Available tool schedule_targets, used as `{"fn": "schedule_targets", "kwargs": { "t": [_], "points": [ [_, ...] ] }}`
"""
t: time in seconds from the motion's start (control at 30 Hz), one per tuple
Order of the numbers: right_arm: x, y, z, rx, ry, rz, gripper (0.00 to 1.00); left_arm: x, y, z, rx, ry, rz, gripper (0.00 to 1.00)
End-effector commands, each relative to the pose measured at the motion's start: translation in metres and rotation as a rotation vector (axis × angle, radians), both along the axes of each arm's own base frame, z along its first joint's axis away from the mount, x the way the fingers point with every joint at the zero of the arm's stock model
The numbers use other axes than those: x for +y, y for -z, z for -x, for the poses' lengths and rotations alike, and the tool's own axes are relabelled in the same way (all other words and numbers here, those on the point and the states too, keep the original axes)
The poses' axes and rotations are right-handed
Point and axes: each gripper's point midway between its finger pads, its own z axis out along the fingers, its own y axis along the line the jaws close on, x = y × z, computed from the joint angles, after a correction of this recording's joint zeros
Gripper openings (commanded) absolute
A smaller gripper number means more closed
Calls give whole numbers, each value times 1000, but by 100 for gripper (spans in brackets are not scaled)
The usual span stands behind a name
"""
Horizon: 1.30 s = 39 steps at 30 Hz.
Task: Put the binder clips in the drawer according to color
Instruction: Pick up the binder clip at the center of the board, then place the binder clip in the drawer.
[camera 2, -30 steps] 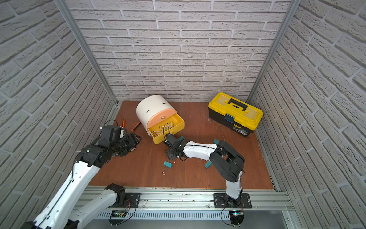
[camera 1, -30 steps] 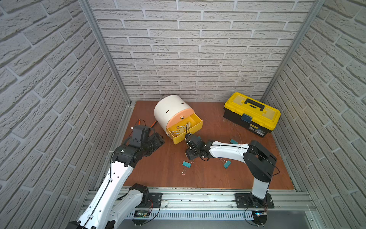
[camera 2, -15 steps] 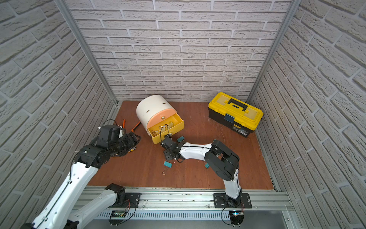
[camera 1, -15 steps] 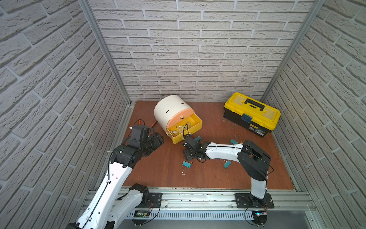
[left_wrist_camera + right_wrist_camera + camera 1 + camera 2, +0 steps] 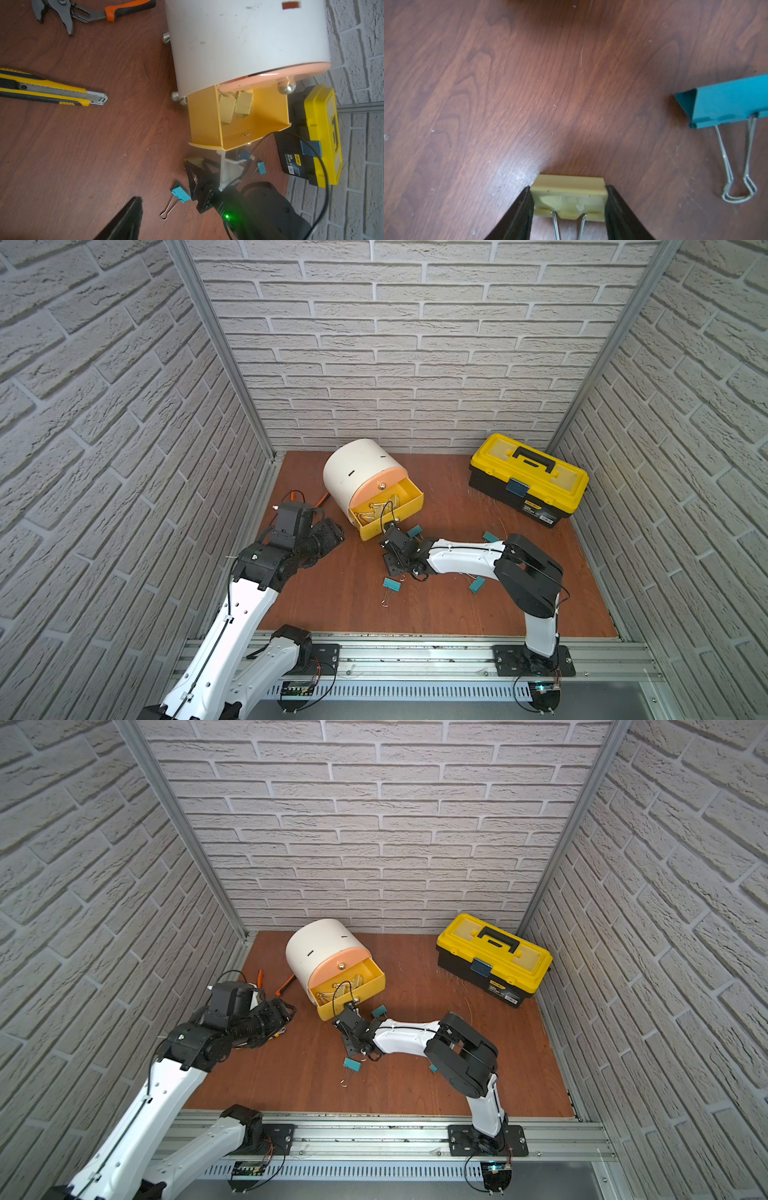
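Observation:
The white drum-shaped drawer point(image 5: 357, 472) lies toward the back, its yellow tray point(image 5: 401, 506) pulled out with pale yellow binder clips point(image 5: 234, 106) inside. Just in front of that tray my right gripper point(image 5: 569, 199) is down at the floor. Its two fingers press against both ends of a pale yellow binder clip point(image 5: 569, 197). A teal clip point(image 5: 726, 101) lies beside it, and other teal clips point(image 5: 392, 584) point(image 5: 491, 536) point(image 5: 477, 585) are scattered on the floor. My left gripper point(image 5: 332, 533) hovers open left of the tray, holding nothing. Only one of its fingers point(image 5: 126, 218) shows in the left wrist view.
A yellow-and-black toolbox point(image 5: 530, 479) stands closed at the back right. Orange-handled pliers point(image 5: 83, 12) and a yellow utility knife point(image 5: 47, 89) lie on the wooden floor left of the cabinet. Brick walls close in three sides.
My right gripper has slid a little leftward along the floor and its jaws have narrowed onto the pale yellow clip. The left arm has stayed put.

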Motion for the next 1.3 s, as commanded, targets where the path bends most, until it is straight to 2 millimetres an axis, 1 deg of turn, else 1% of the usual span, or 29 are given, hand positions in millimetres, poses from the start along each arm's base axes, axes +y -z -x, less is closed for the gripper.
{"fn": "schedule_targets", "kwargs": {
  "t": [0.0,0.3,0.4,0.5,0.63,0.83,0.97,1.07,1.27],
  "points": [
    [-13,-22,-1,-55,43,-14,44,-1,-11,-6,-44,9,-6,74],
    [-40,-62,8,-121,52,-11,42,-4,-16,-18,-77,8,-1,74],
    [-52,-80,9,-153,60,-8,41,-6,-17,-22,-86,9,-1,74],
    [-66,-104,5,-192,79,-25,41,-8,-19,-28,-95,13,0,74],
    [-84,-140,-4,-245,104,-61,41,-14,-24,-38,-111,26,-5,73],
    [-106,-190,-23,-294,133,-130,41,-34,-30,-51,-130,79,-31,73],
    [-111,-220,-38,-317,142,-188,41,-47,-30,-57,-143,100,-33,73],
    [-113,-238,-48,-327,150,-235,41,-57,-32,-61,-155,117,-26,73],
    [-107,-262,-64,-330,149,-324,41,-73,-32,-66,-172,144,-22,73]
  ]
}}
